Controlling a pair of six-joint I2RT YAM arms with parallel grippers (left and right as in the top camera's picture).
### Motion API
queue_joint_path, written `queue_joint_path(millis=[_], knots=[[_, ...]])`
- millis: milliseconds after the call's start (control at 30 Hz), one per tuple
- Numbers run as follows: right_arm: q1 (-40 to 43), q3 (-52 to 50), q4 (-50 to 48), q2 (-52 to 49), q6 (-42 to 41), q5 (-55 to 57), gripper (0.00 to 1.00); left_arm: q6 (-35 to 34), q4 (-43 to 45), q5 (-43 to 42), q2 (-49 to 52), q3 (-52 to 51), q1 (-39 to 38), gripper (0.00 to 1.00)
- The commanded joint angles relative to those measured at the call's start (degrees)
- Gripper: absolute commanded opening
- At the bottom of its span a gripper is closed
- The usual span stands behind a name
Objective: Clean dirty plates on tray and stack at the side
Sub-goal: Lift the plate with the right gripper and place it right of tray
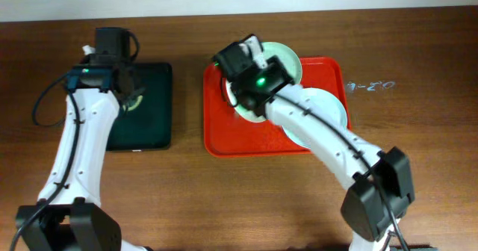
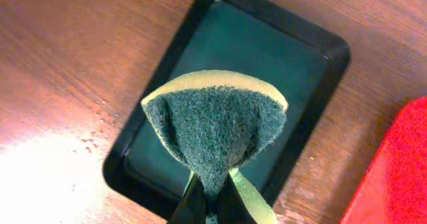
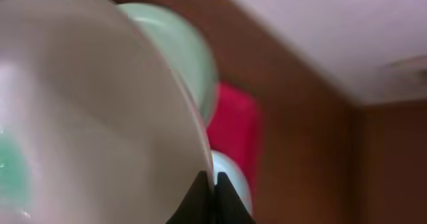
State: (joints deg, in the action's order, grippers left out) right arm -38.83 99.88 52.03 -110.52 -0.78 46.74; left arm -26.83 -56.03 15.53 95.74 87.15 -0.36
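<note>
The red tray lies mid-table. My right gripper is shut on the rim of a white plate and holds it tilted above the tray's left part. In the right wrist view that plate fills the left, pinched at my right gripper. A mint plate lies at the tray's back and a pale blue plate at its right. My left gripper is shut on a folded green and yellow sponge above the black tray.
The black tray lies left of the red tray, with a strip of wooden table between them. The red tray's edge shows at the right of the left wrist view. A faint white scribble marks the table right of the red tray.
</note>
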Motion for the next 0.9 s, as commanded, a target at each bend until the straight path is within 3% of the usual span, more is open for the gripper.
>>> queue_joint_path(millis=[0, 67, 200, 333, 400, 433, 467, 500, 633, 733, 767, 867], knots=[[-6.84, 1.18, -0.07, 1.44, 19.26, 21.53, 0.04, -0.5, -0.22, 0.98, -0.46, -0.22, 1.55, 0.0], [-10.51, 1.18, -0.39, 1.42, 23.06, 28.04, 0.04, -0.5, -0.2, 1.01, -0.46, -0.22, 1.55, 0.0], [-13.86, 1.18, -0.39, 1.42, 23.08, 36.85, 0.04, -0.5, -0.2, 0.98, -0.46, -0.22, 1.55, 0.0], [-13.49, 1.18, -0.42, 1.42, 22.95, 33.79, 0.04, -0.52, -0.04, 0.96, -0.46, -0.22, 1.55, 0.0], [-10.78, 1.18, -0.44, 1.42, 17.59, 17.31, 0.04, -0.52, -0.02, 0.96, -0.46, -0.22, 1.55, 0.0], [-7.56, 1.16, -0.44, 1.4, 13.07, 2.51, 0.04, -0.5, -0.02, 0.98, -0.46, -0.22, 1.55, 0.0], [-2.91, 0.59, -1.29, 0.92, 12.39, -15.43, 0.04, -0.5, -0.04, 0.96, -0.46, -0.22, 1.55, 0.0], [1.46, 0.42, -1.7, 0.22, 12.7, -26.1, 0.04, -0.5, -0.04, 0.96, -0.46, -0.22, 1.55, 0.0], [20.9, 0.42, -1.84, -0.46, 12.26, -54.58, 0.04, -0.5, -0.02, 0.96, -0.46, -0.22, 1.55, 0.0], [35.17, 0.42, -1.99, -0.96, 12.24, -69.24, 0.04, -0.5, -0.04, 0.98, -0.46, -0.22, 1.55, 0.0], [40.46, 0.42, -2.21, -1.44, 10.86, -69.44, 0.04, -0.5, -0.02, 0.96, -0.46, -0.22, 1.55, 0.0], [54.99, 0.39, -3.78, -5.09, -2.1, -69.46, 0.04, -0.5, -0.02, 0.96, -0.46, -0.22, 1.55, 0.0]])
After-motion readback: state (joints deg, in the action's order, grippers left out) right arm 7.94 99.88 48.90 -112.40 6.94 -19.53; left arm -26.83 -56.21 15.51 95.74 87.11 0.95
